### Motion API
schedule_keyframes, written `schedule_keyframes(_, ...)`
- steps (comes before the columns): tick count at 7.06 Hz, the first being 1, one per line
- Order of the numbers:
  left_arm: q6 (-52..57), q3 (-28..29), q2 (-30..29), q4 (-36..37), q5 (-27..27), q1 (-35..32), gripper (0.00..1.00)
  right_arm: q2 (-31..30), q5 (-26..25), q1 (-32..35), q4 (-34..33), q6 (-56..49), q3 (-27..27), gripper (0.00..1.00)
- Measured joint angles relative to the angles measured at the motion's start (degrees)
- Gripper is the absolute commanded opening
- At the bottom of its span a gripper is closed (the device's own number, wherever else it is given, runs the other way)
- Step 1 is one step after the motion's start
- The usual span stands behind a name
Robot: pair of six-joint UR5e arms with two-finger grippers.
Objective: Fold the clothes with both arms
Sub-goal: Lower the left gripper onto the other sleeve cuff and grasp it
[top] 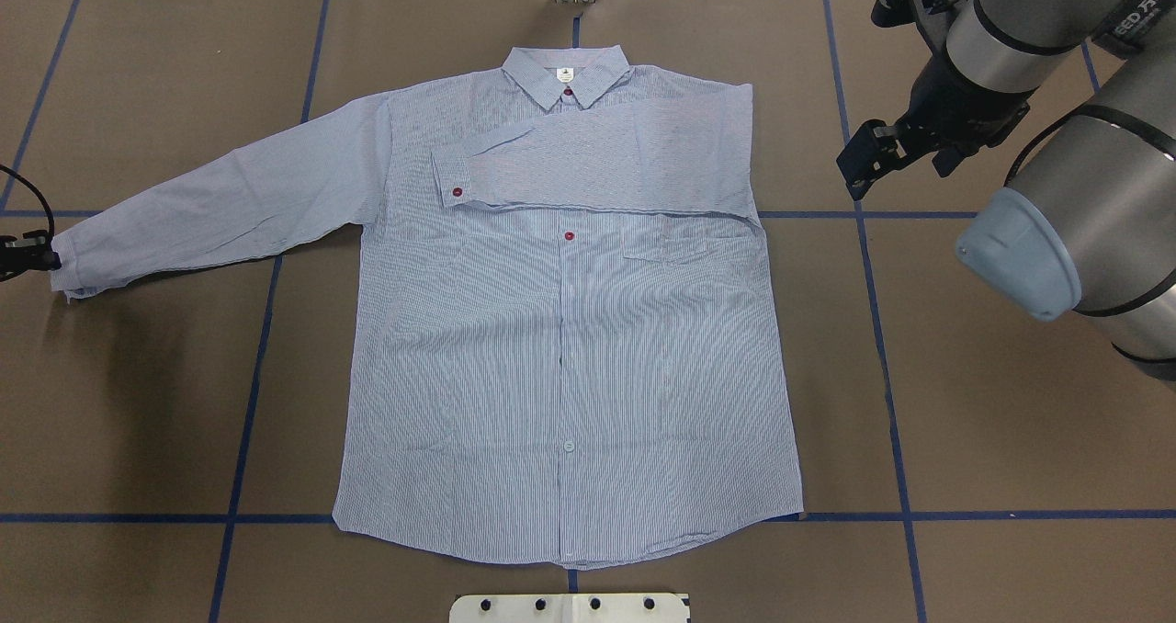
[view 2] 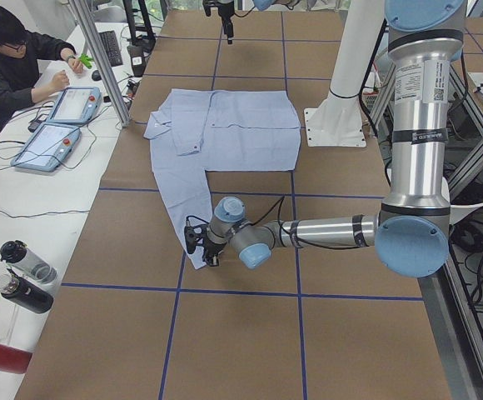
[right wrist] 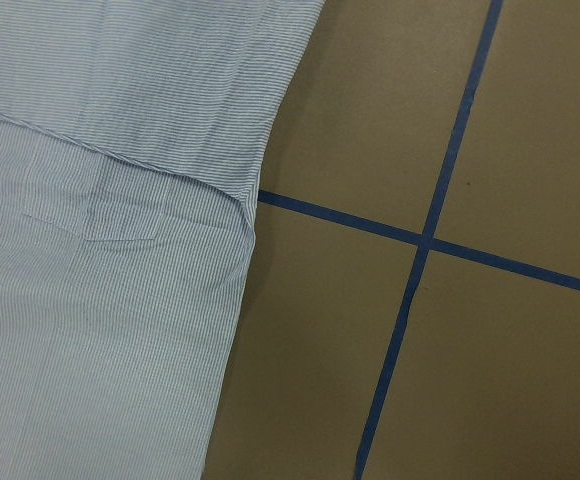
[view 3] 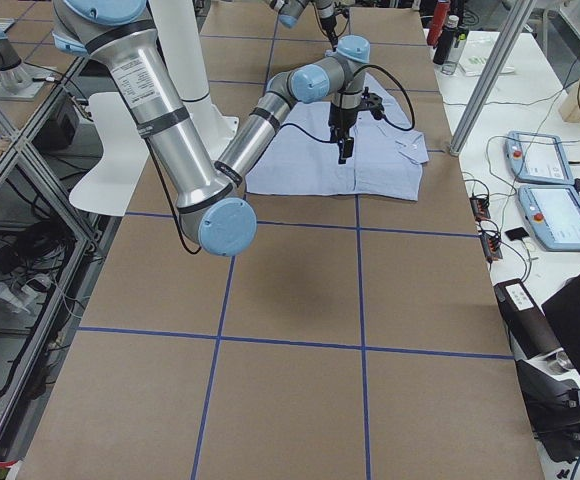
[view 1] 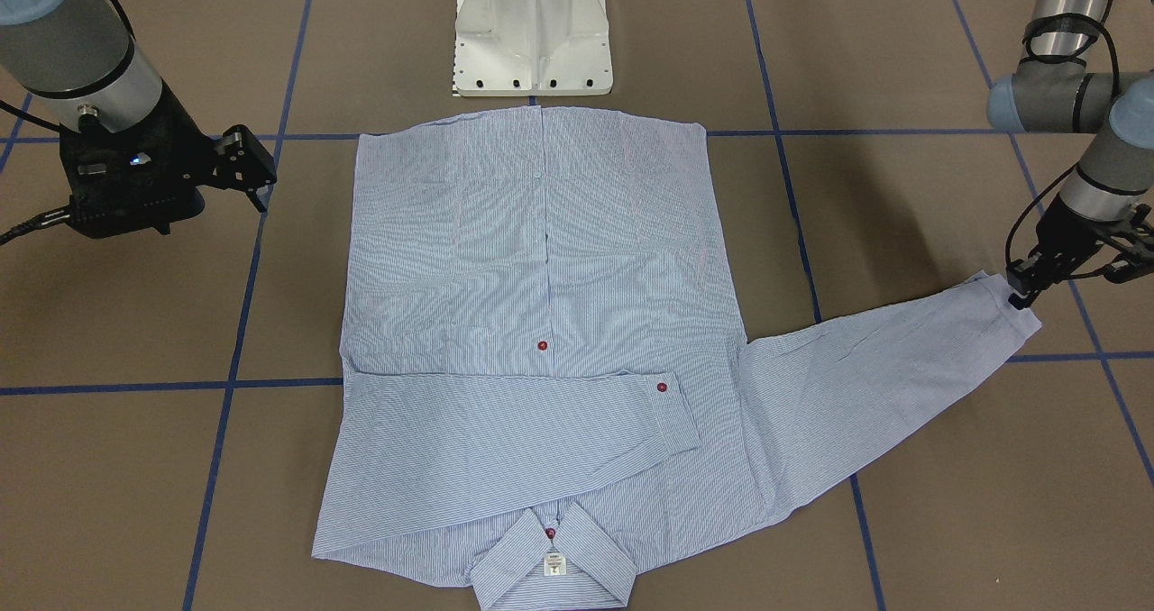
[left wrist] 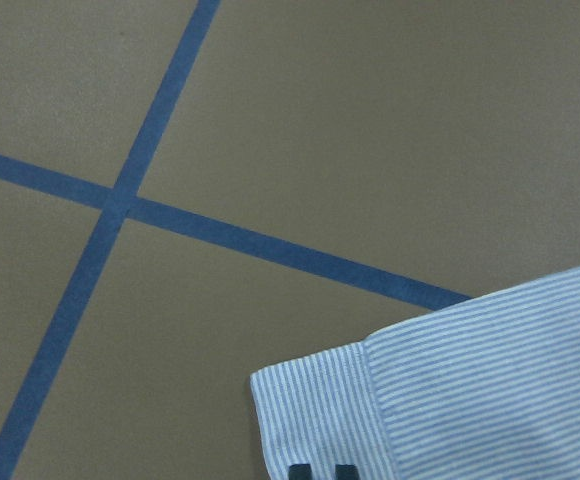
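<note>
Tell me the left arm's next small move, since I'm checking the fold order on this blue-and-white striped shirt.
Probably raise the black two-finger left gripper a little, lifting the striped cuff it seems to pinch. On the light blue-and-white striped button shirt, one long sleeve already lies folded across the chest; the outstretched sleeve lies flat on the brown table.

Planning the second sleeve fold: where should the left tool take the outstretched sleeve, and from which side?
Take the cuff at its outer end, from above, straddling the edge. The sleeve lies flat, stretched straight out from the shirt, so the cuff is its free end, with bare table around it. The left tool is at that edge, nearly closed.
</note>
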Motion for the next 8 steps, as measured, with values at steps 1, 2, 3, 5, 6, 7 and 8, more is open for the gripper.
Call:
schedule_keyframes(1,0.0,-0.1,0.0,0.0,0.0,0.0,0.0,0.0,0.0,0.0,0.0,0.0,0.0,1.0)
schedule_keyframes(2,0.0,-0.4,0.0,0.1,-0.2,0.0,0.0,0.0,0.0,0.0,0.0,-0.1,0.0,1.0)
schedule_keyframes(3,0.0,-1.3,0.2,0.2,-0.4,-0.1,0.0,-0.1,0.0,0.0,0.0,-0.1,0.0,1.0)
schedule_keyframes(5,0.0,-3.7,0.2,0.9,-1.4,-0.3,0.0,-0.1,-0.1,0.1,0.0,-0.1,0.0,1.0)
schedule_keyframes(6,0.0,-5.2,0.0,2.1,-3.1,-0.7,0.0,-0.2,-0.1,0.1,-0.1,0.0,-0.1,1.0)
schedule_keyframes(7,0.0,-8.1,-0.4,5.2,-4.5,-1.4,0.0,-0.4,-0.2,0.2,-0.1,0.0,-0.2,1.0)
schedule_keyframes(8,0.0,-12.7,-1.1,11.0,-5.1,-1.8,0.0,-0.9,-0.2,0.3,-0.1,0.0,-0.5,1.0)
